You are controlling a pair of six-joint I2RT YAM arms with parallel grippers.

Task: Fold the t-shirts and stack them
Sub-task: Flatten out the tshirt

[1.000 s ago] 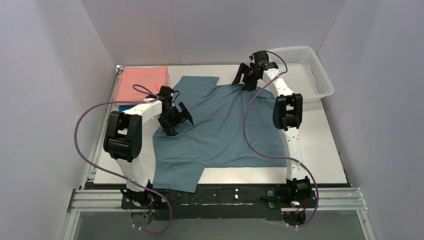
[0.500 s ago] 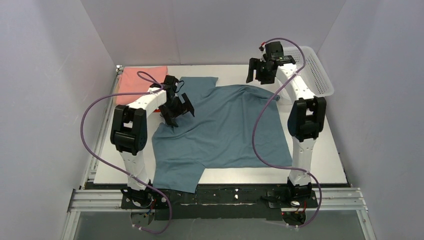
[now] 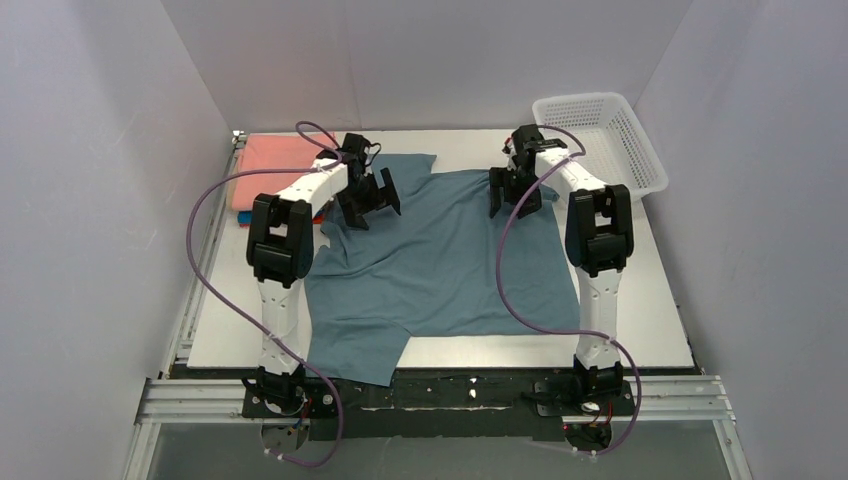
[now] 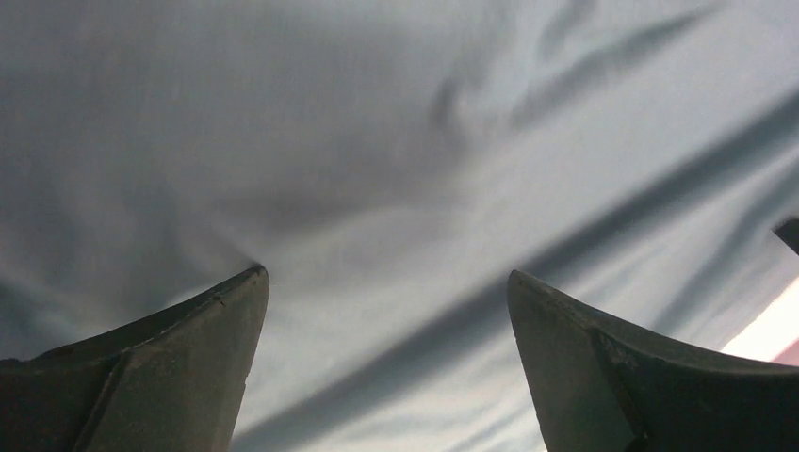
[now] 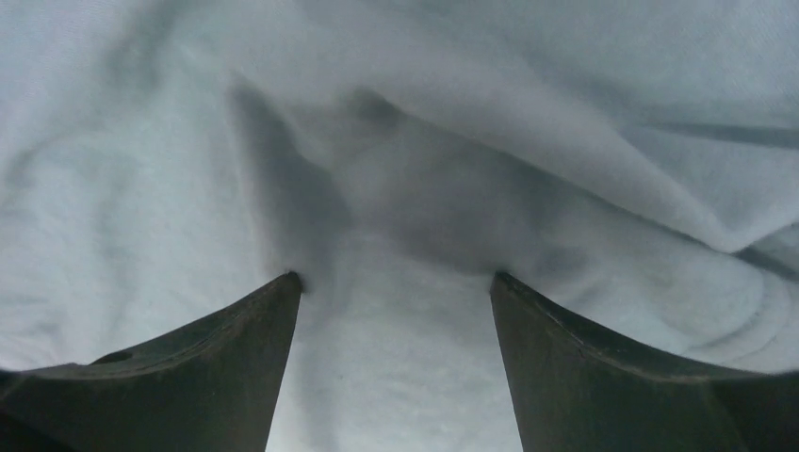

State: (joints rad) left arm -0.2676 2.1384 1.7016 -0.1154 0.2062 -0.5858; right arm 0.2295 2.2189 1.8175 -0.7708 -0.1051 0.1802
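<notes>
i see the salmon-pink shirt (image 3: 283, 163) already folded at the table's (image 3: 650, 320) far-left corner, while the blue-grey shirt (image 3: 440, 265) lies spread and rumpled mid-table, not yet folded — my left jaws and right jaws both gape empty over its far end.

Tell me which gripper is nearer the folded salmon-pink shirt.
Left. The left gripper is over the blue-grey t-shirt's left side, just beside the salmon-pink shirt. The right gripper is over the same t-shirt's far-right part, nearer the white basket.
</notes>
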